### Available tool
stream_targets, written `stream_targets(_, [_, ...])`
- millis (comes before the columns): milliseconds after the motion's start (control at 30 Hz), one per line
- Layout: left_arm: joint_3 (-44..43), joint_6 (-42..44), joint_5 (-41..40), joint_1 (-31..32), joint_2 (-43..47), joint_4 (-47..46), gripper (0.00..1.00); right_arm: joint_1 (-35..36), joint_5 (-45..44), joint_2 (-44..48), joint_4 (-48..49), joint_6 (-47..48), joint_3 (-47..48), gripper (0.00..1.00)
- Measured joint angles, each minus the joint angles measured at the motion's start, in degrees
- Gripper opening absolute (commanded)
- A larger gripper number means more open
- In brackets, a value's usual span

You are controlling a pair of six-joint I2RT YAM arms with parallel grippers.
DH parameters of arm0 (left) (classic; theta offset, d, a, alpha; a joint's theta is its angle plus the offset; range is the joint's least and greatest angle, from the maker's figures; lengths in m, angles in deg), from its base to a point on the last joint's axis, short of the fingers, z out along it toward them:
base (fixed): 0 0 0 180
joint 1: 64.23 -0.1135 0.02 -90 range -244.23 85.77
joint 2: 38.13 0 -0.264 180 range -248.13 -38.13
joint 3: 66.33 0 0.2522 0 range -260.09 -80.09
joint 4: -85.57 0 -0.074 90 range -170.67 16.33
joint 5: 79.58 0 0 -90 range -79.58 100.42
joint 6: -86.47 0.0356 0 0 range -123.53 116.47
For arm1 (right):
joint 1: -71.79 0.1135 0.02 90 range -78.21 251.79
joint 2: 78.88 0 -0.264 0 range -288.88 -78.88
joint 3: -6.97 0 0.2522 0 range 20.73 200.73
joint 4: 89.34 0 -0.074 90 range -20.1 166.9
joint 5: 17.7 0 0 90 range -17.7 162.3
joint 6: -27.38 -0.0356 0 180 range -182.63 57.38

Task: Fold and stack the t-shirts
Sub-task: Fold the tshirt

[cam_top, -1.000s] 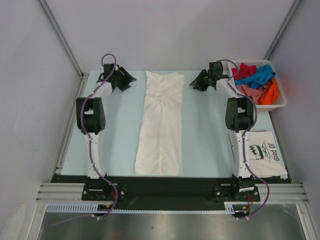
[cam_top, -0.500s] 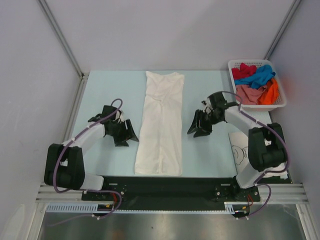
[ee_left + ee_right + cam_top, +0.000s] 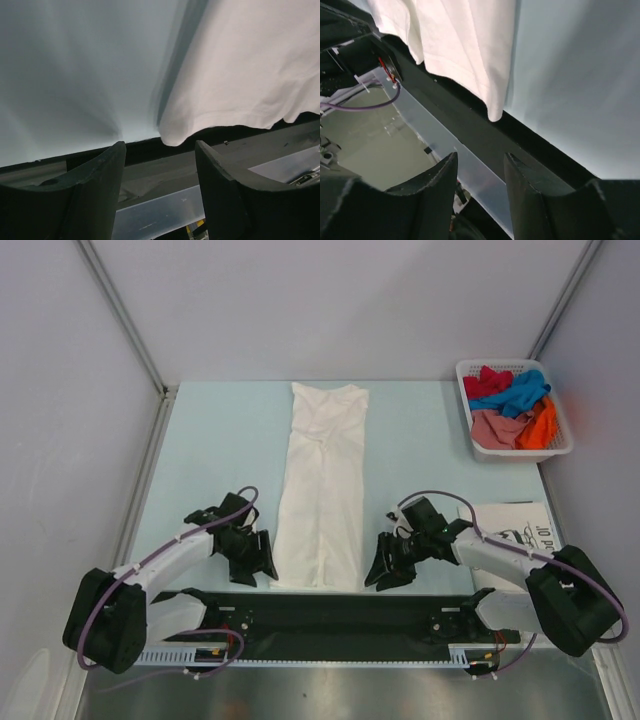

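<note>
Both arms pulled back from mid-shirt to its near hem, grips spread and empty.
Pale blue surface [image 3: 420, 440]: plain white t-shirt [image 3: 322, 490] lies flat mid-surface, unmoved, sides folded in to a long strip, long axis near-far, collar at far end. Soft wrinkled cloth, stitched hem. Black left fingers [image 3: 97, 195] and right fingers [image 3: 535, 200] sit just outside the near hem corners, not touching.

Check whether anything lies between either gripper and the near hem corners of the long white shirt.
Nothing visible does. The left gripper and right gripper flank the near hem of the white shirt with jaws open, and each wrist view shows its hem corner unobstructed just ahead of the jaws.
</note>
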Motion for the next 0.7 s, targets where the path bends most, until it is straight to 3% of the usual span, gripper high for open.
stream_targets(367, [4.85,-6.49,-1.42,0.26,4.28,-2.25,0.56,2.21,-4.44,1.36,11.32,-12.48,-4.76,0.46])
stream_targets(700, [6.36,-9.88,-2.51,0.37,6.08,-6.25,0.52,3.85,-11.04,-0.66,11.78,-14.53,-4.83,0.46])
